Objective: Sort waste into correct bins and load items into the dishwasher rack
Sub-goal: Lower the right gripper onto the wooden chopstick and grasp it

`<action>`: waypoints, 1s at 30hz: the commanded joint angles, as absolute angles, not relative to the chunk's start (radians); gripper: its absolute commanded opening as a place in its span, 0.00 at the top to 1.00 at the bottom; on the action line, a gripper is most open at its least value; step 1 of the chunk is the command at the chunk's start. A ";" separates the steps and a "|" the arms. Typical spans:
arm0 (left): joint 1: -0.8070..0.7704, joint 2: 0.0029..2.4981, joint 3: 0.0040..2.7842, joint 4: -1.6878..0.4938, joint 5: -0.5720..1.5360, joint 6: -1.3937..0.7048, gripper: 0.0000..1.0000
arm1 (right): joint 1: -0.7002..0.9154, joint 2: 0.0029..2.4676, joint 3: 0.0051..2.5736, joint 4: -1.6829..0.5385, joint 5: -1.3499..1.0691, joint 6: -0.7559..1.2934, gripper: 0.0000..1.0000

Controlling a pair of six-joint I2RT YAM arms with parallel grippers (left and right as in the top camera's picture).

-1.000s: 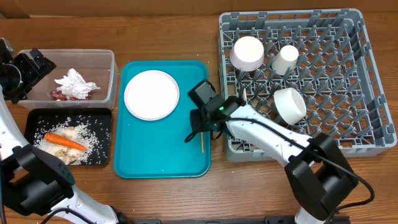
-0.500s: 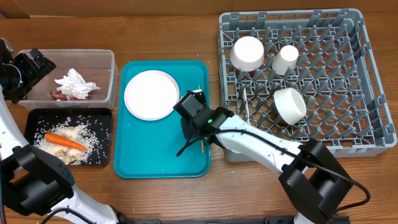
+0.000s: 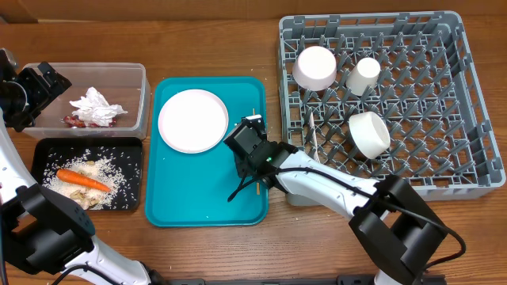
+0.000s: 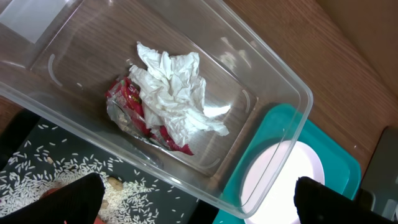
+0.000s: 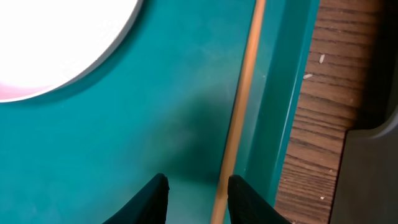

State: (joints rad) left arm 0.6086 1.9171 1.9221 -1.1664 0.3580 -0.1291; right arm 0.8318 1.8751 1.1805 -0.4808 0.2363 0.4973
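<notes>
Looking down from overhead, the waste side looks sorted. The crumpled white napkin [image 3: 97, 105] and red crinkled snack wrapper [image 3: 74, 120] sit in the clear plastic rectangular tub [image 3: 131, 79] at 9 o'clock. The small orange carrot [image 3: 81, 180] and white rice grains [image 3: 119, 170] are in the shallow black rectangular tray [image 3: 131, 202] at 8. What's in play is the thin wooden chopstick [image 3: 257, 188], lying in the teal serving tray [image 3: 170, 202] hard along its 3 o'clock wall. The right claw [image 3: 246, 158] hangs right over it, and the big grey plastic dishwasher rack [image 3: 475, 184] is just beyond at 3 o'clock. The large white round plate [image 3: 192, 120] sits on the teal tray at 10 o'clock of that claw, apart from it. Left wrist view: the left claw [image 4: 202, 198] is spread wide over the tub with nothing in it, so no worries there. The right wrist view is where I'd get nervous. The claw is only partly spread, its fingertips [image 5: 155, 200] straddle the chopstick [image 5: 239, 118] without pinching it, and the chopstick runs just beside the 3 o'clock finger with the tray wall right behind. My guesses at how this fails: that finger lands on the wall or on the chopstick and rolls it off toward 9 o'clock. Or the pinch catches it off-centre, so it swings and slips out. Over the rack, something that thin could also drop through the lattice floor.
</notes>
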 commanded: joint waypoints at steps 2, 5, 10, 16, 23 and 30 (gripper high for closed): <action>0.602 1.924 1.920 -1.166 0.355 -0.138 0.00 | 0.831 1.897 1.172 -0.467 0.262 0.504 0.65; 0.602 1.924 1.920 -1.167 0.355 -0.138 0.00 | 0.830 1.924 1.172 -0.461 0.262 0.531 0.66; 0.602 1.924 1.920 -1.166 0.355 -0.138 0.00 | 0.830 1.948 1.172 -0.455 0.264 0.532 0.67; 0.602 1.924 1.920 -1.166 0.355 -0.138 0.00 | 0.830 1.948 1.172 -0.457 0.266 0.532 0.67; 0.602 1.924 1.920 -1.166 0.355 -0.138 0.00 | 0.830 1.948 1.172 -0.459 0.266 0.532 0.79; 0.602 1.924 1.920 -1.166 0.355 -0.138 0.00 | 0.830 1.948 1.172 -0.465 0.266 0.532 0.84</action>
State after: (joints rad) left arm 0.6086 1.9171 1.9221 -1.1664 0.3580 -0.1291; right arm 0.8318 1.9484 1.1759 -0.4652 0.2512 0.5266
